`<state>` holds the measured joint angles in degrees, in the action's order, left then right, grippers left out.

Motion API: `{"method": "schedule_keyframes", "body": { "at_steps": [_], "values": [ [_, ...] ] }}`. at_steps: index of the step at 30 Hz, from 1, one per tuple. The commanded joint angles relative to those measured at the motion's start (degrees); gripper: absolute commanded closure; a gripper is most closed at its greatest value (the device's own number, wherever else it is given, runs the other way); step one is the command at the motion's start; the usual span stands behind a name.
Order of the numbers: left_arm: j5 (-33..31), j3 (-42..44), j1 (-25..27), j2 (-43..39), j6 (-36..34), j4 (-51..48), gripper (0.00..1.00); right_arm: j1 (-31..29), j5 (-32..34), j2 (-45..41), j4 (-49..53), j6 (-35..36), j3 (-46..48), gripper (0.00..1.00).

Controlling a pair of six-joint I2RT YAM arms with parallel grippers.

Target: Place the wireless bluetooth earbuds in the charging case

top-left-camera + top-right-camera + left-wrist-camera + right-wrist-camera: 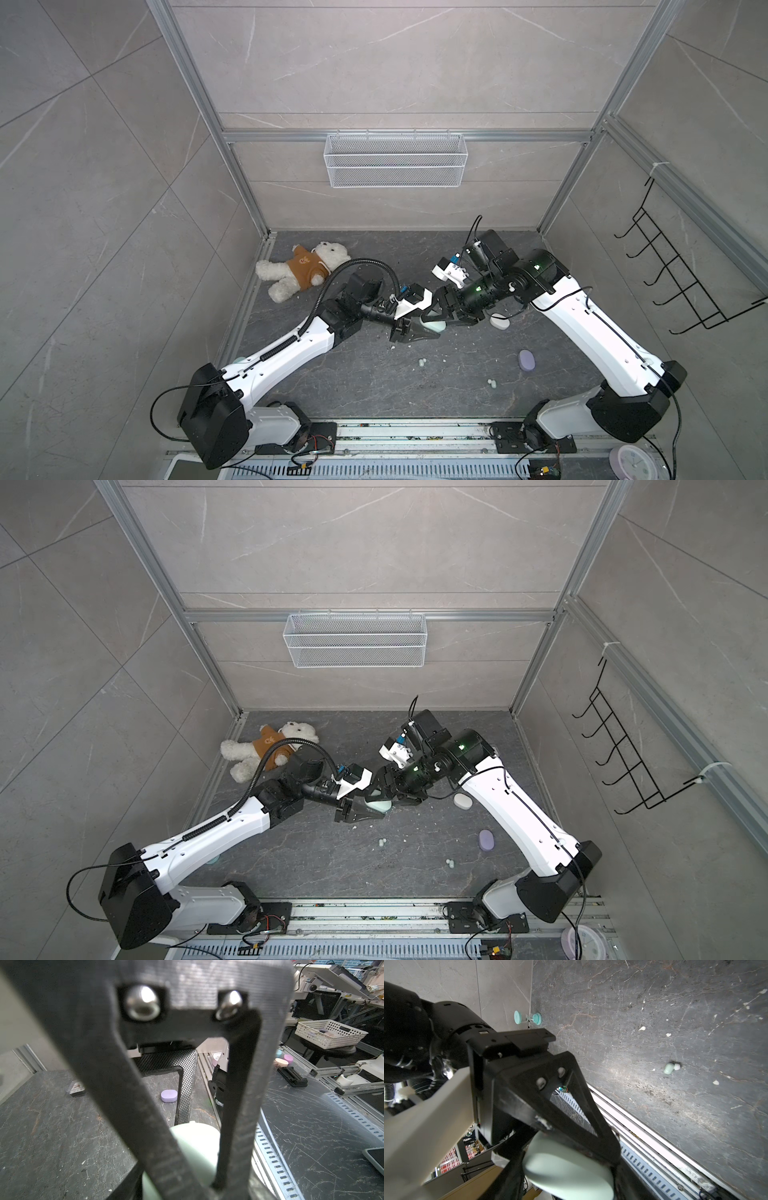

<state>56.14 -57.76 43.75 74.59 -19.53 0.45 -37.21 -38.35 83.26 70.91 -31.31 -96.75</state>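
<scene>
Dark stone tabletop (365,390): the left gripper (430,332) reaches low to frame centre, its near-closed tips hidden against the mint charging case (435,327), so its grip is unclear. Angled down, the right gripper (442,316) clamps that mostly covered case. Two mint earbuds (422,363) lie loose, lower centre.

Mint charging case (434,326) mid-scene, mint earbuds (422,363) lying loose nearby, outside it

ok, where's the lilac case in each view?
Top view: lilac case lies on the table, right of centre, towards the front.
Top view: same spot.
Left wrist: lilac case beyond the mint case.
Right wrist: not in it.
Shared landmark: the mint case, in all four.
</scene>
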Motion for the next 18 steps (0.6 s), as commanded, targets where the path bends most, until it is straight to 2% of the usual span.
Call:
{"method": "schedule_keyframes", "body": {
  "at_steps": [1,10,14,18],
  "values": [
    [2.7,-2.3,0.5,-1.7,0.2,1.3,0.48,0.3,0.0,0.2,-1.5,-0.1,-1.3,0.52],
    [3.0,-2.4,0.6,-1.7,-1.1,0.2,0.48,0.7,-0.6,-0.1,-1.8,-0.5,-0.9,0.52],
    [3.1,-2.5,0.6,-1.7,-1.2,0.1,0.52,0.8,-0.8,-0.1,-2.3,-0.8,-0.7,0.52],
    [3.2,-2.6,0.7,-1.6,-1.3,-0.1,0.49,0.8,-0.8,-0.1,-2.5,-0.9,-0.8,0.53]
  ]
}}
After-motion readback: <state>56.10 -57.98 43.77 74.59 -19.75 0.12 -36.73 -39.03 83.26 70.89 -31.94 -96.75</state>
